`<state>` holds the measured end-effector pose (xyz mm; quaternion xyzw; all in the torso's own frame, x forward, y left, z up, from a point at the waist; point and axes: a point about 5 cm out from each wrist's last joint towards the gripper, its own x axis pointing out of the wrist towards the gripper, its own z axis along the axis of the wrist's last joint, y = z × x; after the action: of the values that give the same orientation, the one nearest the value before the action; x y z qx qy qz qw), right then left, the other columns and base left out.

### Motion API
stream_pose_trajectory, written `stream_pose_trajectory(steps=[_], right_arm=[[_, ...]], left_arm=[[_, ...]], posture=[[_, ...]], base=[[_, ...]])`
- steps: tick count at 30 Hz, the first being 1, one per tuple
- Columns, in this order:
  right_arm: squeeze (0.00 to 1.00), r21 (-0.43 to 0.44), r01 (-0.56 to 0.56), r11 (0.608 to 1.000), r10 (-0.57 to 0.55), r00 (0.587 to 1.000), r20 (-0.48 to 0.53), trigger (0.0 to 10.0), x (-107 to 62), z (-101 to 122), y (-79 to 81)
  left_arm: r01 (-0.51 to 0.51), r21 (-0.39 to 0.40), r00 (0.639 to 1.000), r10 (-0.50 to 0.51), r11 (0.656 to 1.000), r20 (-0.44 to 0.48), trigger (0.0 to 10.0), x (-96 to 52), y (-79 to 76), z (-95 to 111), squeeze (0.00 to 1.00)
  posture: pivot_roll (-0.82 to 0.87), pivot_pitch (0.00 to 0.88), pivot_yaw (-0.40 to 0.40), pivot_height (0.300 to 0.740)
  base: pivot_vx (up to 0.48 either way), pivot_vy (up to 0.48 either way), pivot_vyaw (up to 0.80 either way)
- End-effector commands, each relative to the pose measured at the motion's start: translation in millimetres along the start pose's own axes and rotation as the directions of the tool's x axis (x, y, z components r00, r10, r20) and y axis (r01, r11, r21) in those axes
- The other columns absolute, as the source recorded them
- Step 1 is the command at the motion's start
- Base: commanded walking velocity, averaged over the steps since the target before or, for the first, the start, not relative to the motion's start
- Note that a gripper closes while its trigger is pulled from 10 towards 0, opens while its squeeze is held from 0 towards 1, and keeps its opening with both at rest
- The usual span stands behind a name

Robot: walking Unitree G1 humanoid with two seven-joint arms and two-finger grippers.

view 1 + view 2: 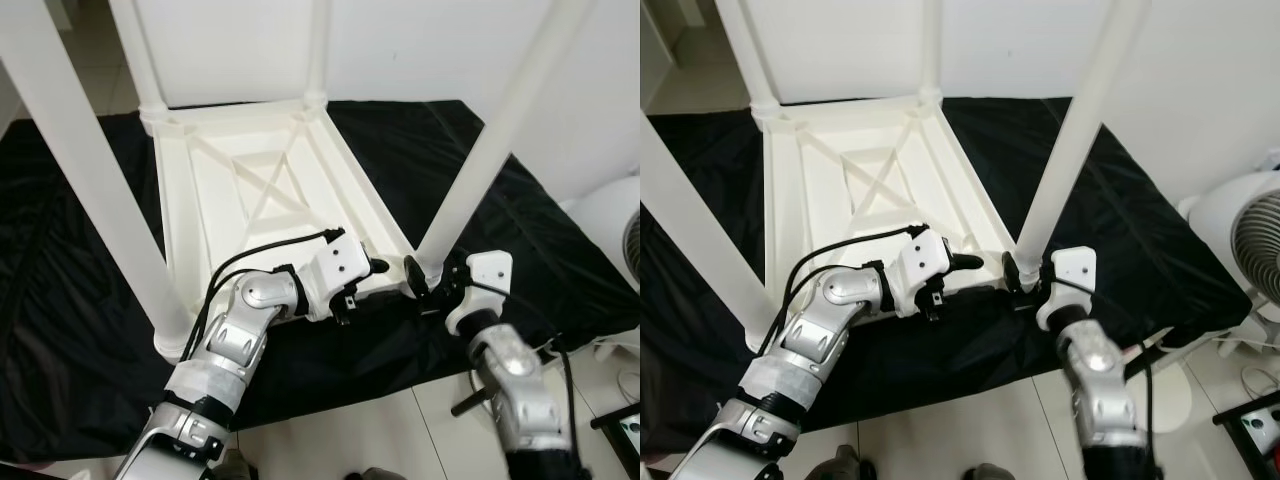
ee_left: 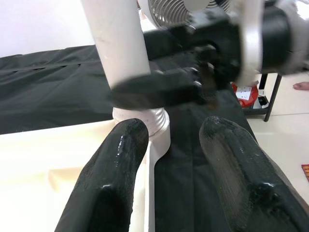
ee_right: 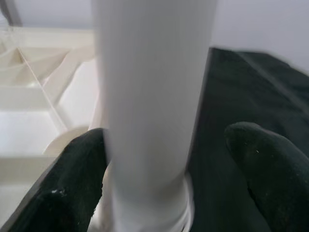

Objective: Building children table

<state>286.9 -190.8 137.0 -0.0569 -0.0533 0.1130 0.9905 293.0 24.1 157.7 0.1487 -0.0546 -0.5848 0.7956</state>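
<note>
i'm seating the last leg (image 1: 478,165) into the near right corner of the upturned table (image 1: 250,180) on the black cloth (image 1: 70,250), right gripper (image 1: 428,285) spread around its base, left gripper (image 1: 372,270) open beside, next needing a firm clamp and twist.

No legible text, label, brand, number or sign on the upturned white table (image 1: 262,190), its legs, the black cloth (image 1: 80,320), the fan (image 1: 1246,243) or either arm.
</note>
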Motion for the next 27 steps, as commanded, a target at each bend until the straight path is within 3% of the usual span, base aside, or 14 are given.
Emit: stream_pose_trajectory(steps=[1,7,8,10,11,14,23,24,27], right_arm=[[0.0,-0.021,-0.041,0.999,0.04,0.999,-0.013,10.0,6.1,-3,-1.9],[0.0,-0.036,-0.123,0.992,0.122,0.992,-0.024,10.0,18.7,-1,0.7],[0.0,-0.034,-0.161,0.986,0.16,0.986,-0.045,4.0,21.3,-4,2.5],[0.0,-0.034,-0.161,0.986,0.16,0.986,-0.045,4.0,21.3,-4,2.5],[0.0,-0.03,-0.194,0.981,0.191,0.979,-0.066,0.0,22.1,-7,4.2],[0.0,0.01,-0.27,0.963,0.269,0.958,-0.103,0.0,16.6,-17,10.4],[0.0,0.03,-0.276,0.961,0.278,0.955,-0.108,0.0,10.7,-26,12.6],[0.0,0.053,-0.206,0.977,0.21,0.975,-0.07,10.0,11.1,-21,11.9],[0.0,0.069,-0.185,0.98,0.189,0.98,-0.057,10.0,11.6,-19,12.2]], left_arm=[[-0.096,0.003,0.995,0.096,0.995,0.0,10.0,2.8,5.0,0,0.0],[-0.094,0.007,0.996,0.094,0.996,0.004,10.0,4.1,6.2,2,0.0],[-0.091,0.009,0.996,0.091,0.996,0.006,10.0,4.4,6.0,2,0.0],[-0.091,0.009,0.996,0.091,0.996,0.006,10.0,4.4,6.0,2,0.0],[-0.089,0.01,0.996,0.089,0.996,0.009,10.0,4.6,5.8,3,0.0],[-0.092,0.013,0.996,0.092,0.996,0.013,10.0,4.6,7.1,4,0.0],[-0.093,0.014,0.996,0.093,0.996,0.015,10.0,4.3,7.3,4,0.0],[-0.092,0.016,0.996,0.092,0.996,0.015,10.0,4.3,7.4,4,0.0],[-0.092,0.016,0.996,0.091,0.996,0.015,10.0,4.1,7.4,4,0.0]], posture=[[-0.02,0.004,-0.012,0.74],[-0.03,0.002,-0.003,0.74],[-0.03,0.001,0.002,0.74],[-0.03,0.001,0.002,0.74],[-0.02,0.0,-0.001,0.74],[-0.02,0.001,-0.003,0.74],[-0.02,0.003,-0.002,0.74],[-0.02,0.002,-0.006,0.74],[-0.02,0.002,-0.007,0.74]], base=[[0.0,0.0,0.0],[0.0,0.0,0.0],[0.0,0.0,0.0],[0.0,0.0,0.0],[0.0,0.0,0.0],[0.0,0.0,0.0],[0.0,0.0,0.0],[0.0,0.0,0.0],[0.0,0.0,0.0]])
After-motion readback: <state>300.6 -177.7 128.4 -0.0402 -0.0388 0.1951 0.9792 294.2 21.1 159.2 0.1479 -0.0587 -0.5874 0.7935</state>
